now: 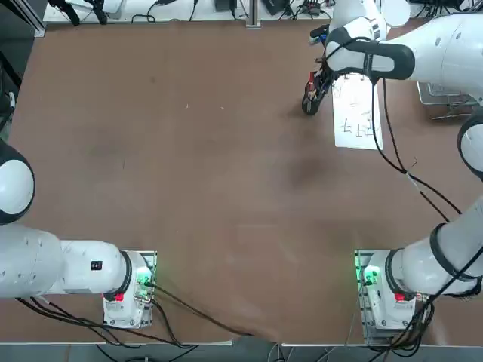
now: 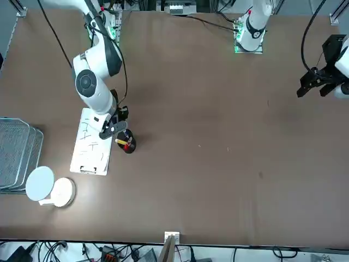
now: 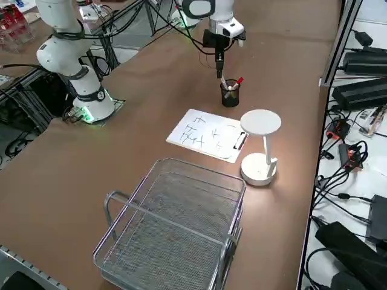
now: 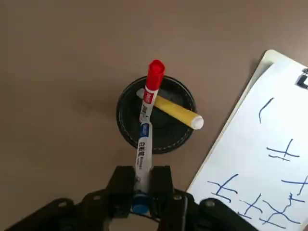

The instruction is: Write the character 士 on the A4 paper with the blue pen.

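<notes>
- The right gripper (image 4: 142,180) is closed on the blue pen (image 4: 143,144). Its two fingers (image 4: 122,179) clamp the white barrel just beyond the pen's blue end cap.
- The gripper points down above a black pen cup (image 4: 126,126) at the far right part of the bench (image 3: 121,151), as the overhead view shows.
- The blue pen hangs upright from the gripper. Its lower end reaches the cup's mouth; whether it touches the cup's floor cannot be told.
- The cup also holds a red-topped pen (image 4: 155,76) and a yellow pen (image 4: 175,110). The yellow pen lies slanted across the opening, and the red-topped pen lines up with the blue pen in the wrist view.
- The A4 paper (image 3: 205,134) lies flat on the bench just beside the cup, not touching it. A clip (image 3: 240,142) sits at one short edge.
- Several thin handwritten characters already mark the sheet.
- A white desk lamp (image 3: 260,124) stands at the clip end of the paper.
- A wire basket (image 3: 175,223) stands on the bench beyond the lamp, well apart from the cup.
</notes>
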Robot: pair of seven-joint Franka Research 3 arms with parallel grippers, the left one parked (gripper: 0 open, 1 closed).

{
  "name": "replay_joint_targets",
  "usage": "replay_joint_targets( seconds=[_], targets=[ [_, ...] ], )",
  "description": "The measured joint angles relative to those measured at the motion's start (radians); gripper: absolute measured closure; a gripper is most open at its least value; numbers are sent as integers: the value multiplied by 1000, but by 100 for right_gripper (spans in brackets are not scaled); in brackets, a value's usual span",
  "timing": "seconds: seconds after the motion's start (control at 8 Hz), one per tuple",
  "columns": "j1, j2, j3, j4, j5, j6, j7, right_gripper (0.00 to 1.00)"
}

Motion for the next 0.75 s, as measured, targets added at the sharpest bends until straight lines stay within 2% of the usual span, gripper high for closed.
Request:
replay_joint_targets(
  seconds=[0.75],
  targets=[
    [-5,17,-31,-3,-17,54,0,79]
  ],
)
